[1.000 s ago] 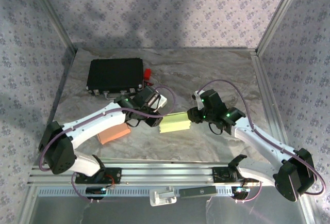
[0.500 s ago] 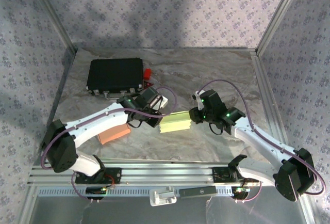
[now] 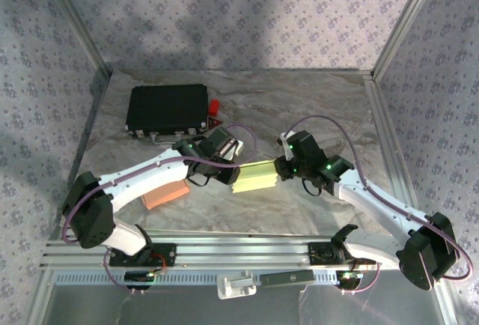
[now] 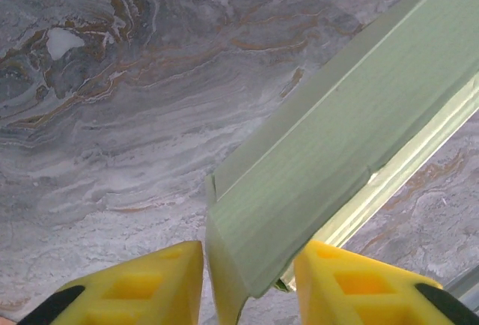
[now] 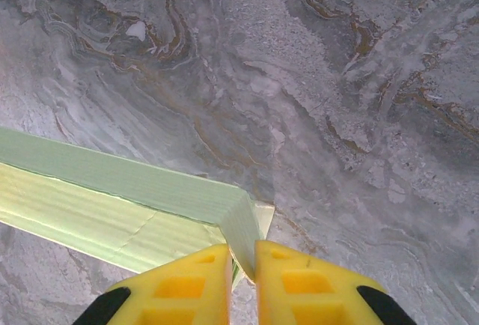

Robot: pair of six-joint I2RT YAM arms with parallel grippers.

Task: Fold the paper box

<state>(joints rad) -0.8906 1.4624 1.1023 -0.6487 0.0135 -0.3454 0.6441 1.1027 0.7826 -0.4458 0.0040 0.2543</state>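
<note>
Top view evenly lit, medium bright, light from overhead. Big soft dark patches on back wall [image 3: 224, 18] and left wall [image 3: 37, 78], soft shadows under arms [image 3: 142, 175] on table [image 3: 299, 100]. Case [image 3: 167, 108] very dark, latches and front edge still visible. Green LEDs [image 3: 298, 165] blown out. Slightly soft overall, posts [image 3: 408, 18] lean outward at edges. Wrist views bright, table veining sharp. Box [image 4: 337, 138] close up, a bit soft, lower strip glaring pale. Fingers [image 5: 179, 287] at bottom edge saturated, mildly blurred. Thin dark shadow beside box in right wrist view
</note>
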